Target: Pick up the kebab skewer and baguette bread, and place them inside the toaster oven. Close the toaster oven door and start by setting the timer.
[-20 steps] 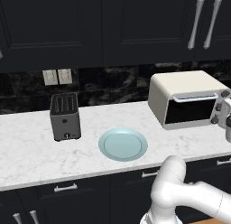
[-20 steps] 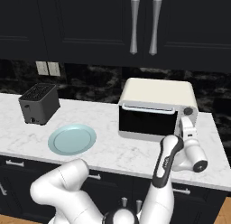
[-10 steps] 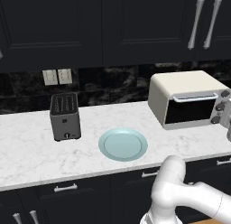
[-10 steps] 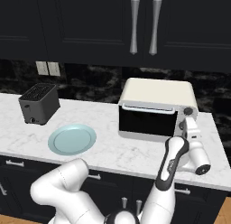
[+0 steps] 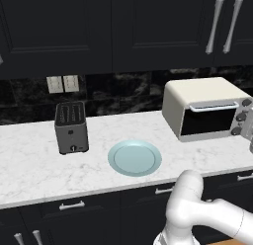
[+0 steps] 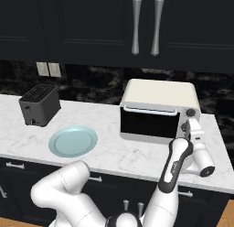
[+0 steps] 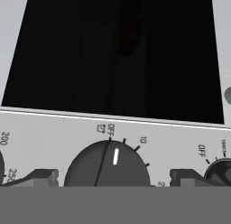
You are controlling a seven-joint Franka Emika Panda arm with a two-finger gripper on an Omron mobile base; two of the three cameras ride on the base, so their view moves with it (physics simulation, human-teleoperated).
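Note:
The toaster oven (image 6: 160, 95) (image 5: 200, 98) stands cream-white on the counter at the right. The toaster oven door (image 6: 148, 123) (image 5: 207, 121) is shut, its dark glass (image 7: 117, 51) facing the hand. My gripper (image 6: 192, 130) (image 7: 113, 178) is at the oven's knob column, open. Its fingertips (image 7: 43, 177) stand one on each side of a dark knob (image 7: 108, 166) without touching it. That knob's white mark points just past OFF toward 10. The kebab skewer and baguette bread are out of view; only a faint dark shape shows behind the glass.
A pale blue plate (image 5: 134, 158) (image 6: 73, 141) lies bare on the white marble counter (image 5: 29, 165). A dark grey slot toaster (image 5: 71, 127) (image 6: 40, 105) stands at the left. Dark cabinets with silver handles (image 6: 145, 25) hang above. Another knob (image 7: 221, 173) sits at the right.
The jaws have widened slightly around the knob. The hand has shifted a little to the right in the left base view; nothing else has moved.

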